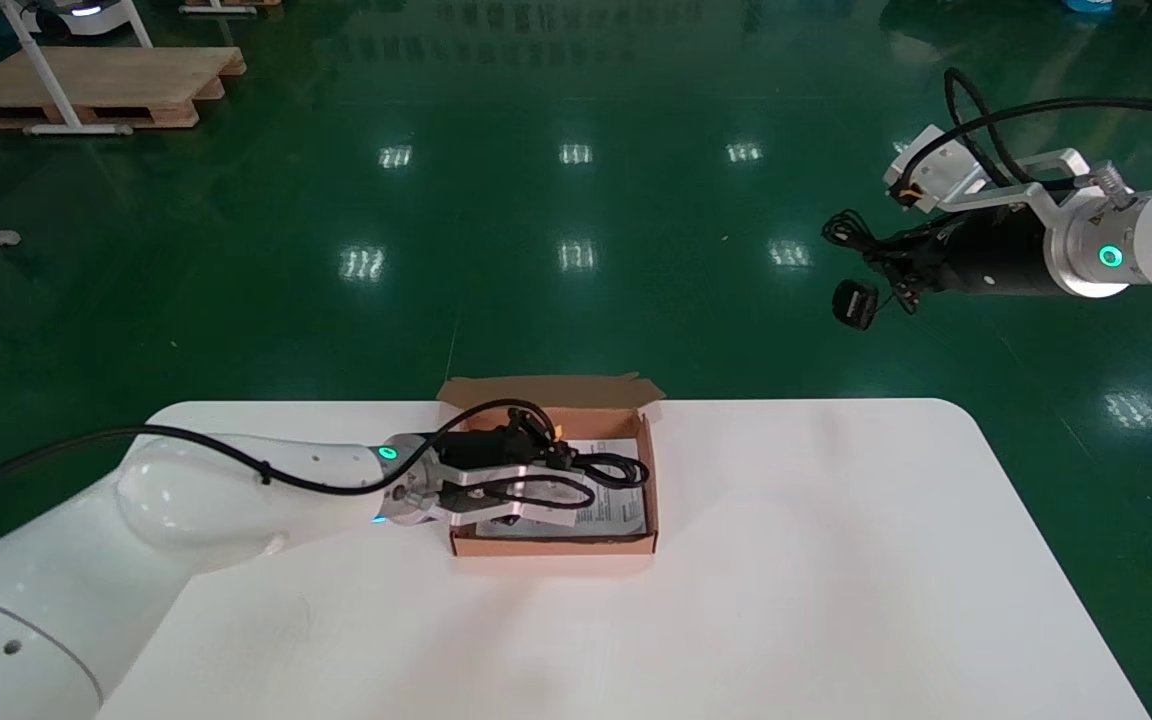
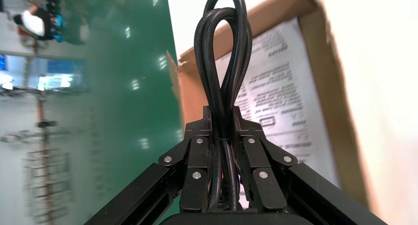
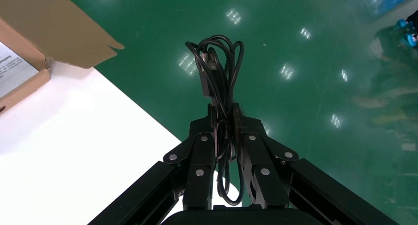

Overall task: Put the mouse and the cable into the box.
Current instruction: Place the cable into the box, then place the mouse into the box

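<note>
I've got L claw [image 2: 222, 117] clamped on thick cable [image 2: 219, 47] over box [image 1: 556, 545]; R claw [image 3: 224, 114] pinching cord bundle [image 3: 217, 62], mouse [image 1: 854, 303] dangling.

White table [image 1: 836, 550], glossy green floor [image 1: 576, 200], wooden pallet [image 1: 106, 85]

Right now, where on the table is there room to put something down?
The table is bare right of the box, out to its edge, and in front of the box. Crowded: inside the box, where the left gripper holds the cable over a paper sheet, and left of it, under that arm. The right gripper holds the mouse off the table.
</note>
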Controlling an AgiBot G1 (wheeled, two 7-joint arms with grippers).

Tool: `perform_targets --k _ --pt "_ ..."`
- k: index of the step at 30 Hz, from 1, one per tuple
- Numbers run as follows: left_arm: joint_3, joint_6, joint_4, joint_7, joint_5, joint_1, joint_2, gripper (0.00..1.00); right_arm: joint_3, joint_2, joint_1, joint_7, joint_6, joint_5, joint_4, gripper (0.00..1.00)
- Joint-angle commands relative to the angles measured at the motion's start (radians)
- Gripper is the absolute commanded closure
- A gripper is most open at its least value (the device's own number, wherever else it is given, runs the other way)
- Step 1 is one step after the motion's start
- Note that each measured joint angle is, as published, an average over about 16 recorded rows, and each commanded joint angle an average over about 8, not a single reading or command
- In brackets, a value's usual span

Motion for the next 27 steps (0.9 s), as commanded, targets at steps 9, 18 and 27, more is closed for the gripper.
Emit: perform_targets --k 9,18,27 --pt "0.130 -0.108 -0.012 -0.009 -0.104 0.024 0.000 0.48 0.000 0.000 0.000 0.000 0.000 0.000 0.000 1.00" --pt "0.144 -0.103 -0.008 -0.029 -0.157 0.026 0.000 0.00 0.000 0.000 0.000 -0.001 0.000 0.001 -0.001 1.00" --pt "0.137 -0.104 -0.009 -0.023 -0.136 0.024 -0.001 0.00 0.000 0.000 0.000 0.000 0.000 0.000 -0.001 1.00"
